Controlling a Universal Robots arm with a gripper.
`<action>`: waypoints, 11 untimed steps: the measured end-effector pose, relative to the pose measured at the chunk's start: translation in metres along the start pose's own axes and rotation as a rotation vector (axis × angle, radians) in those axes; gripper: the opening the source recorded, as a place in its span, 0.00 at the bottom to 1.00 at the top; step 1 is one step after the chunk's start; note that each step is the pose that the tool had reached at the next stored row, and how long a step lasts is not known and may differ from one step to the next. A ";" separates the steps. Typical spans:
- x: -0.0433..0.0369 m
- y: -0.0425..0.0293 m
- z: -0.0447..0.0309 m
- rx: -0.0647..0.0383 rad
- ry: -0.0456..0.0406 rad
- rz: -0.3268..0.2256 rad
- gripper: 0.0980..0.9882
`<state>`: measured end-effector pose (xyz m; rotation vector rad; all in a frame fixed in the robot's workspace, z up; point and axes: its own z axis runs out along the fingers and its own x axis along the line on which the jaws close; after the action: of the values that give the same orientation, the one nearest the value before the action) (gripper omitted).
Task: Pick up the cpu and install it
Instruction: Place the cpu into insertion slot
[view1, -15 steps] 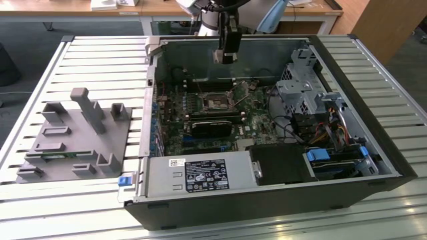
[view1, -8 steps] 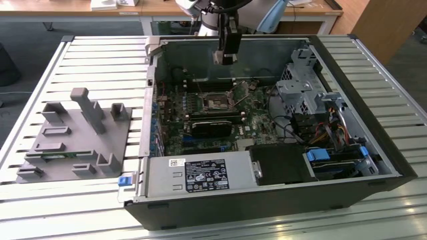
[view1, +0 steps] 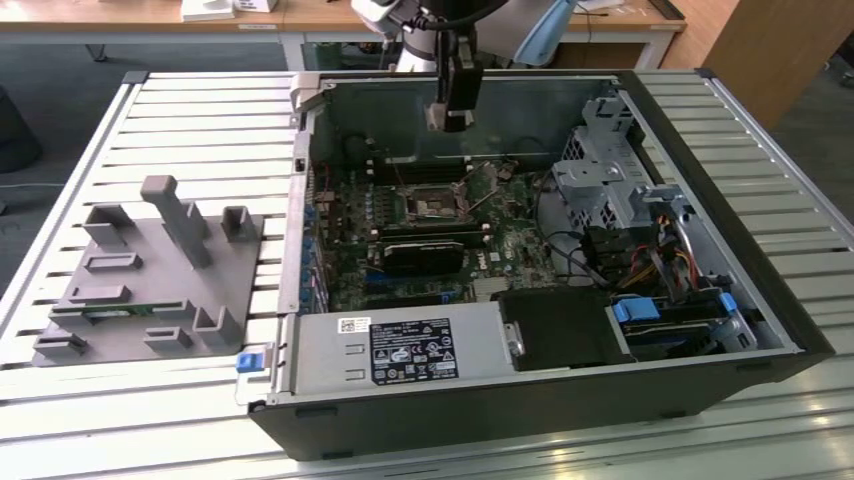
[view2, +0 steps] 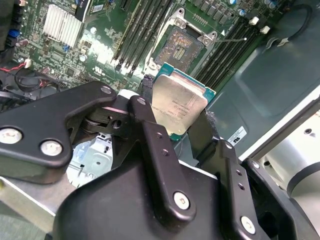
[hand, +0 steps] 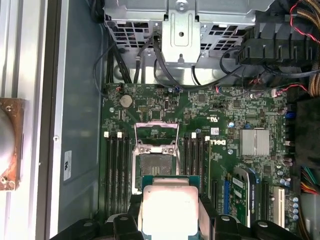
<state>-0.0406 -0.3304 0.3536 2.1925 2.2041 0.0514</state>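
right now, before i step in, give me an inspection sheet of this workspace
surface: slatted metal table, open black computer case lying on it
job's things: small square silvery-topped cpu gripped above the green motherboard; square cpu socket open and empty
clutter: grey moulded holder tray on the exterior view's left
grippers: black claw shut on the cpu's edges
cables: black, red and orange wire bundles inside the case
surroundings: wooden desks behind

Grey parts stand (view1: 134, 290) on slatted table (view1: 200, 120) (beside the open computer case (view1: 534, 410))
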 end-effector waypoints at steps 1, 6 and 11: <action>0.0000 0.0000 0.0003 0.000 0.0001 0.000 0.49; 0.0000 -0.0001 0.0013 0.000 0.0000 0.000 0.49; 0.0000 -0.0002 0.0040 0.000 0.0001 0.000 0.49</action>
<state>-0.0406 -0.3304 0.3496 2.1926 2.2041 0.0515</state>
